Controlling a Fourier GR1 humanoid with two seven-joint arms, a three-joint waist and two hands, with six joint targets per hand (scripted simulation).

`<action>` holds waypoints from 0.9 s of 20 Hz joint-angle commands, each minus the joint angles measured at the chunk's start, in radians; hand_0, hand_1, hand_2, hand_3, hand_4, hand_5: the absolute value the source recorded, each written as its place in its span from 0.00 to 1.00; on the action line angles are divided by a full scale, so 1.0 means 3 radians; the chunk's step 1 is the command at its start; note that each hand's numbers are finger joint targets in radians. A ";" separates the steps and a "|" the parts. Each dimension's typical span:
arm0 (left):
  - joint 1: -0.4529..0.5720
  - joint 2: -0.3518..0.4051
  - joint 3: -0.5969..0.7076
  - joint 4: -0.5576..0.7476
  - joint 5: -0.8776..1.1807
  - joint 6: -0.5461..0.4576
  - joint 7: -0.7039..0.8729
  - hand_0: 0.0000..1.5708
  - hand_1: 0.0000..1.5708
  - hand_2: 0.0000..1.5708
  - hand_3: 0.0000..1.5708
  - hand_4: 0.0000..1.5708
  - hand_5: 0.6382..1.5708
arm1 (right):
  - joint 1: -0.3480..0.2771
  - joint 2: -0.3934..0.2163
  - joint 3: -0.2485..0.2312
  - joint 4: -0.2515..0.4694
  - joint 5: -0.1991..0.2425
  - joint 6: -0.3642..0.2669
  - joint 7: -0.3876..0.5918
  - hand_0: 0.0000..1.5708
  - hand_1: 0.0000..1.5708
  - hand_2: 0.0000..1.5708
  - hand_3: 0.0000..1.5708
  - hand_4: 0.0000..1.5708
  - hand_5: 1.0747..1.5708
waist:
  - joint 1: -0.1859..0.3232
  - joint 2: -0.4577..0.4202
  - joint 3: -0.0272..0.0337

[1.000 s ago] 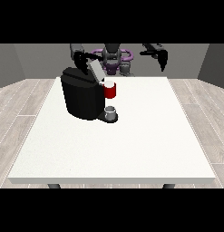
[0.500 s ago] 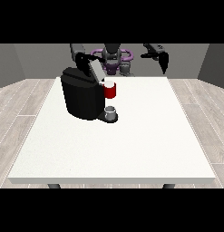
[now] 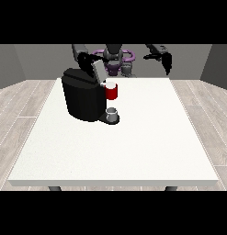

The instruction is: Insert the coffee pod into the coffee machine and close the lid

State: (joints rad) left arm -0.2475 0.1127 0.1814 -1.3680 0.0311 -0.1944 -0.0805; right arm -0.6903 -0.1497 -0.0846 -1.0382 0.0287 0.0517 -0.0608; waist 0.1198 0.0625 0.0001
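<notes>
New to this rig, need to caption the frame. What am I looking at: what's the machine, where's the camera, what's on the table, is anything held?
There is one view, from a camera across the table facing the robot, so the robot sits small at the top and its arms reach towards you.

The robot is a humanoid with two black hands. The hand at the view's left is up at the raised lid of the black coffee machine. Whether it touches or grips the lid is too small to tell. The hand at the view's right hangs in the air beyond the table's far edge, holding nothing.

On the white table stands the coffee machine, left of centre. A red piece sits at its front, and a small grey cup stands on the base below it. No coffee pod can be made out.
</notes>
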 commanded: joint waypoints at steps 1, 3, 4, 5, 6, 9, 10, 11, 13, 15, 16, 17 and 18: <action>0.0196 -0.0021 -0.0013 0.0072 0.0001 -0.0017 -0.0101 0.00 0.00 0.00 0.00 0.12 1.00 | 0.0071 0.0125 0.0198 -0.0002 0.0113 0.0048 0.0004 0.00 0.00 0.00 0.00 0.10 1.00 | 0.0022 -0.0069 -0.0001; 0.0104 -0.0082 -0.0120 0.0075 -0.0105 0.0038 -0.0199 0.00 0.00 0.00 0.00 0.09 1.00 | -0.0208 0.0088 0.0176 0.0043 0.0172 -0.0050 0.0134 0.00 0.00 0.00 0.00 0.09 1.00 | 0.0088 0.0032 -0.0001; -0.0154 0.0076 0.0050 0.0126 0.0087 -0.0036 0.0154 0.00 0.00 0.00 0.00 0.10 1.00 | -0.0169 0.0228 0.0302 -0.0004 0.0248 -0.0122 0.0133 0.00 0.00 0.00 0.00 0.00 1.00 | 0.0030 -0.0012 -0.0001; 0.0024 0.0064 0.0002 0.0138 0.0035 -0.0096 -0.0108 0.00 0.00 0.00 0.00 0.08 1.00 | -0.0140 0.0175 0.0276 -0.0003 0.0254 -0.0109 0.0042 0.00 0.00 0.00 0.00 0.04 1.00 | 0.0076 0.0038 -0.0001; -0.0098 0.0039 0.0066 0.0125 0.0017 0.0073 -0.0065 0.00 0.00 0.00 0.00 0.09 1.00 | -0.0050 0.0212 0.0360 -0.0027 0.0286 -0.0059 -0.0026 0.00 0.00 0.00 0.00 0.14 1.00 | 0.0002 0.0023 -0.0001; -0.0084 -0.0082 -0.0107 0.0027 -0.0048 0.0078 -0.0060 0.00 0.00 0.00 0.00 0.10 1.00 | -0.0216 0.0136 0.0298 0.0029 0.0321 -0.0150 0.0062 0.00 0.00 0.00 0.00 0.09 1.00 | 0.0144 0.0030 0.0000; -0.0137 -0.0007 -0.0029 0.0075 0.0043 -0.0013 -0.0093 0.00 0.00 0.00 0.00 0.00 1.00 | -0.0309 0.0075 0.0252 -0.0014 0.0297 -0.0141 0.0051 0.00 0.00 0.00 0.00 0.08 1.00 | 0.0160 0.0100 -0.0001; -0.0113 -0.0049 -0.0055 0.0148 -0.0007 0.0042 -0.0081 0.00 0.00 0.00 0.00 0.00 1.00 | -0.0261 0.0162 0.0367 -0.0067 0.0362 -0.0177 0.0118 0.00 0.00 0.00 0.00 0.09 1.00 | 0.0102 0.0060 -0.0001; -0.0101 0.0018 -0.0098 0.0041 0.0056 -0.0142 -0.0115 0.00 0.00 0.00 0.00 0.08 1.00 | -0.0237 0.0127 0.0317 -0.0068 0.0305 -0.0150 0.0125 0.00 0.00 0.00 0.00 0.09 1.00 | 0.0194 0.0000 0.0000; -0.0148 -0.0014 -0.0106 0.0037 -0.0016 -0.0038 -0.0219 0.00 0.00 0.00 0.00 0.12 1.00 | -0.0363 0.0052 0.0233 -0.0095 0.0247 -0.0146 0.0177 0.00 0.00 0.00 0.00 0.05 1.00 | 0.0199 0.0090 -0.0001; -0.0178 -0.0092 -0.0134 0.0007 -0.0054 0.0066 -0.0198 0.00 0.00 0.00 0.00 0.13 1.00 | -0.0302 0.0071 0.0269 -0.0129 0.0219 -0.0079 0.0146 0.00 0.00 0.00 0.00 0.08 1.00 | 0.0157 0.0053 0.0000; -0.0140 -0.0084 -0.0129 0.0047 -0.0024 0.0018 -0.0194 0.00 0.00 0.00 0.00 0.12 1.00 | -0.0290 0.0124 0.0290 -0.0197 0.0170 -0.0052 0.0178 0.00 0.00 0.00 0.00 0.08 1.00 | 0.0140 -0.0006 0.0000; -0.0179 -0.0035 -0.0137 0.0043 -0.0002 -0.0055 -0.0151 0.00 0.00 0.00 0.00 0.11 1.00 | -0.0293 0.0188 0.0352 -0.0214 0.0224 -0.0123 0.0190 0.00 0.00 0.00 0.00 0.02 1.00 | 0.0193 -0.0019 -0.0001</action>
State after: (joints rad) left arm -0.2871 0.0989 0.1474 -1.3541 0.0253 -0.1970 -0.1292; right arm -0.7418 -0.1265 -0.0676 -1.0736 0.0344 -0.0119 0.0800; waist 0.1438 0.0727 0.0151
